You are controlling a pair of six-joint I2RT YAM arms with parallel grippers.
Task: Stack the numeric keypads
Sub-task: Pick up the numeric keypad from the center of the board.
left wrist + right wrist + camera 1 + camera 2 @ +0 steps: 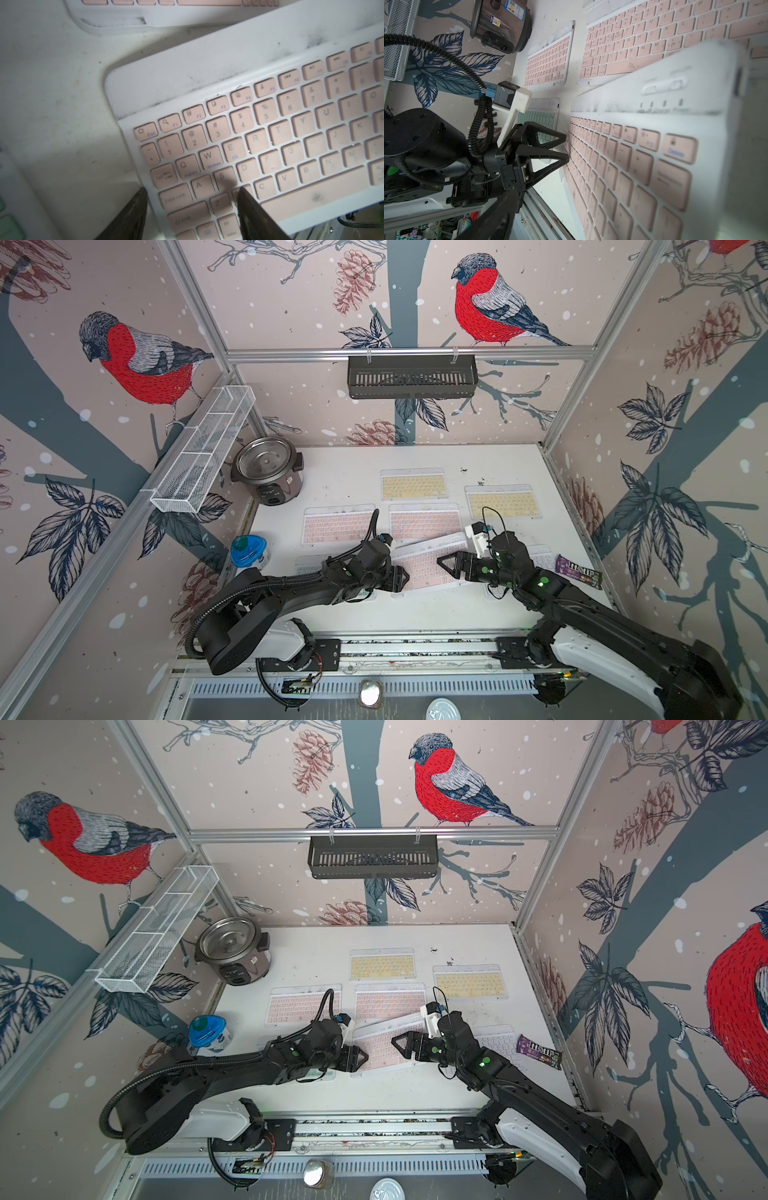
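Observation:
A pink keypad hangs slanted above the table at front centre. Its far corner overlaps another pink keypad. My left gripper is shut on its left end, one finger on the keys and one past the edge. My right gripper stands open around the right end, one finger clear of it in the right wrist view. Another pink keypad and two yellow ones lie flat behind. A mint green keypad lies under the left arm and a white one under the right.
A rice cooker stands at the back left and a blue-lidded jar at the left edge. A candy packet lies at the right edge. A white wire basket and a black basket hang on the walls.

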